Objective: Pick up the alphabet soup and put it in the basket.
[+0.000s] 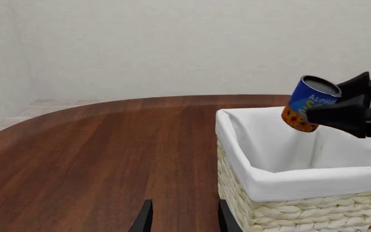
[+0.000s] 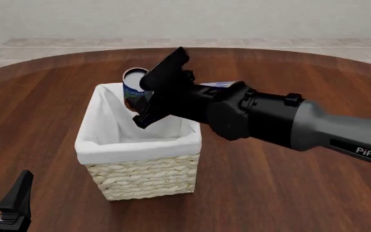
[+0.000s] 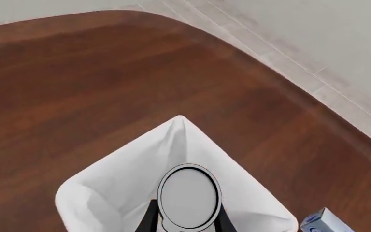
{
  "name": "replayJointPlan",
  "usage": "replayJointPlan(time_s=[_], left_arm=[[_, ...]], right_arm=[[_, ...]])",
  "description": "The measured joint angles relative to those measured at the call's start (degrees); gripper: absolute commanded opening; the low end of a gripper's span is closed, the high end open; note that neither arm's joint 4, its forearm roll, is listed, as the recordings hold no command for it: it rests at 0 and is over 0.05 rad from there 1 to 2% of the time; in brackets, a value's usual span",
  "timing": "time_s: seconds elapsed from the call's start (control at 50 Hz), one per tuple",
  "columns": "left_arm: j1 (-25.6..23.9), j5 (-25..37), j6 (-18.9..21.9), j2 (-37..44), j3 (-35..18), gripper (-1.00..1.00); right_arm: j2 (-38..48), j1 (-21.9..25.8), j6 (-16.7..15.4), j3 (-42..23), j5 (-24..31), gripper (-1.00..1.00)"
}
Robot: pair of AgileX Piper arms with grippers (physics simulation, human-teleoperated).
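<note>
The alphabet soup [image 1: 311, 101], a small can with a blue and orange label and a silver-white top, is held tilted in my right gripper [image 2: 145, 99] above the far side of the basket's opening. Its flat top shows at the lower middle of the right wrist view [image 3: 189, 195], with the white liner [image 3: 118, 179] below it. The basket [image 2: 140, 176] is pale wicker with a white cloth liner and stands mid-table. My left gripper [image 2: 5, 198] is open and empty, low at the near left; its fingers [image 1: 145, 220] point past the basket's left side.
A flat blue-and-white box [image 3: 321, 223] lies on the table just behind the basket, mostly hidden by the right arm in the front view [image 2: 219, 84]. The brown wooden table [image 2: 289, 183] curves away at the far edge, with a tiled floor beyond.
</note>
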Motion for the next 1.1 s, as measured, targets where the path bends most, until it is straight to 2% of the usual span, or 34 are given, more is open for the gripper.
replayJointPlan(time_s=[0.4, 0.68, 1.1], left_arm=[[0.0, 0.0, 0.0, 0.0, 0.0, 1.0], [0.0, 0.0, 0.0, 0.0, 0.0, 1.0], [0.0, 0.0, 0.0, 0.0, 0.0, 1.0]], right_arm=[[7.2, 0.7, -2.7, -8.8, 9.0, -1.0], [11.2, -0.5, -5.4, -13.3, 14.6, -1.0], [16.9, -3.1, -8.7, -17.3, 20.3, -1.0]])
